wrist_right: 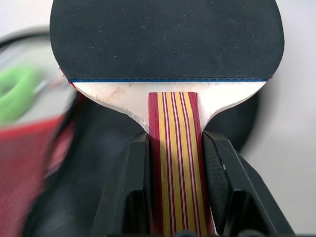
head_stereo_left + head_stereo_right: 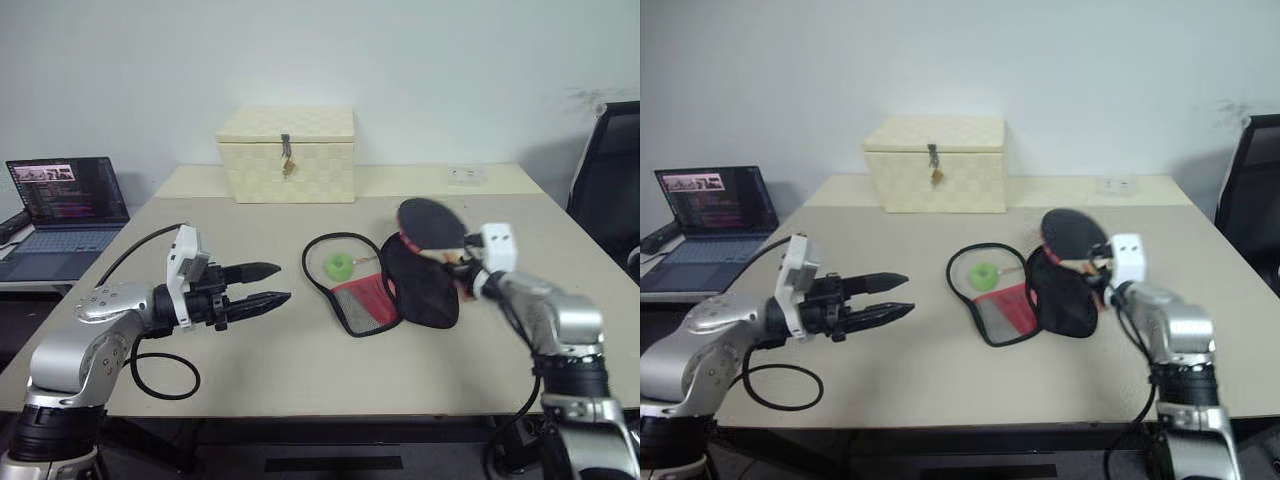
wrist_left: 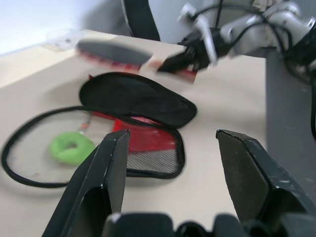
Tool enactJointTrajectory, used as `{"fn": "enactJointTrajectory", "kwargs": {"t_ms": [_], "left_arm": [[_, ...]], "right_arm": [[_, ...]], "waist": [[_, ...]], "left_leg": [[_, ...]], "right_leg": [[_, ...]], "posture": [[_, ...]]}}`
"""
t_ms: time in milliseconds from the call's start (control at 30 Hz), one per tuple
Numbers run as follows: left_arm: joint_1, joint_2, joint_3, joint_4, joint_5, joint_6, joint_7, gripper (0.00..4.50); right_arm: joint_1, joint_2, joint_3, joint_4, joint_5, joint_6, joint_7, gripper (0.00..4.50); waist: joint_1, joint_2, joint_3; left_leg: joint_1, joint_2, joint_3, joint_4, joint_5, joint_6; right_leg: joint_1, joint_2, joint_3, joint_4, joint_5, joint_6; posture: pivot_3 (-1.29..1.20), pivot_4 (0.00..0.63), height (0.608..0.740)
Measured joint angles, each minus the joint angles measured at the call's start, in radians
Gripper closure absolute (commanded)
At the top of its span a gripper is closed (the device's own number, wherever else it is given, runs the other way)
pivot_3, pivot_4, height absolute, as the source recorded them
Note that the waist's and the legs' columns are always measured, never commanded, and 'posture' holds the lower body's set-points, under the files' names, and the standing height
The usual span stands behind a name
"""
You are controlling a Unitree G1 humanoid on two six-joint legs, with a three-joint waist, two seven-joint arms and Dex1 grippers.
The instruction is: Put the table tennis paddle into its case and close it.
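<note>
paddle: we see the flat table tennis paddle with a round black rubber face and a red-and-yellow striped wooden handle (image 1: 168, 74) held up in the air, its black face just above the far right end of the case.
right tool: our right tool (image 1: 174, 163) has its two black fingers pressed against both sides of the striped handle, closed down to the handle's width, and carries the paddle clear of the table.
case: the soft black fabric zip case with a red mesh panel (image 2: 405, 290) lies open on the table; its black flap is folded over toward our right arm, and its red mesh half lies flat on the side toward our left arm.
rim and ball: a thin black rim runs around the case's open half on its left-arm side, and inside that loop sits a small green ring-shaped ball (image 2: 339, 265), just beside the red mesh.
left tool: our left tool (image 2: 265, 285) hovers well apart from the case on its left-arm side, pointing toward it, its two black fingers spread apart with nothing between them.
table: the pale beige table (image 2: 300, 370) carries the case.
box: a cream woven box with a metal latch (image 2: 288, 153) stands beyond the case, at the far side of the table.
laptop: an open dark laptop with a lit screen (image 2: 65, 205) stands far off past our left arm, on a lower surface away from the case.
</note>
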Motion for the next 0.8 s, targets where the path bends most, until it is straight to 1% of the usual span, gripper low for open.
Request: {"fn": "enactJointTrajectory", "kwargs": {"t_ms": [167,433,567,800], "left_arm": [[-0.005,0.022,0.003,-0.01,0.0,0.001,0.003,1.46],[-0.006,0.022,0.003,-0.017,0.0,0.0,0.016,1.46],[-0.006,0.022,0.001,-0.017,0.001,-0.002,0.016,1.46],[-0.006,0.022,-0.006,-0.018,0.002,-0.003,0.017,1.46]], "right_arm": [[0.0,0.032,0.018,-0.009,-0.011,0.0,-0.039,3.42],[-0.003,0.053,0.019,0.145,-0.061,-0.071,-0.078,3.42],[-0.041,0.07,0.019,0.206,-0.086,-0.118,-0.101,3.42],[-0.056,0.099,0.02,0.241,-0.113,-0.144,-0.125,3.42]], "waist": [[0.003,0.0,0.0],[0.001,0.0,0.0],[-0.001,0.0,0.0],[-0.001,0.0,0.0]], "left_leg": [[0.0,0.0,0.0,0.0,0.0,0.0],[0.001,0.001,0.001,-0.001,0.0,0.0],[0.001,0.001,0.002,-0.001,0.0,0.0],[0.001,0.001,0.001,-0.001,0.0,0.0]], "right_leg": [[0.0,0.0,-0.001,0.0,0.0,0.0],[-0.001,0.001,0.0,0.0,0.0,0.0],[-0.001,0.001,0.0,0.0,0.0,0.0],[-0.001,0.001,0.0,0.0,0.0,0.0]], "posture": [[0.0,0.15,0.74],[0.0,0.15,0.74],[0.0,0.15,0.74],[0.0,0.15,0.74]]}}
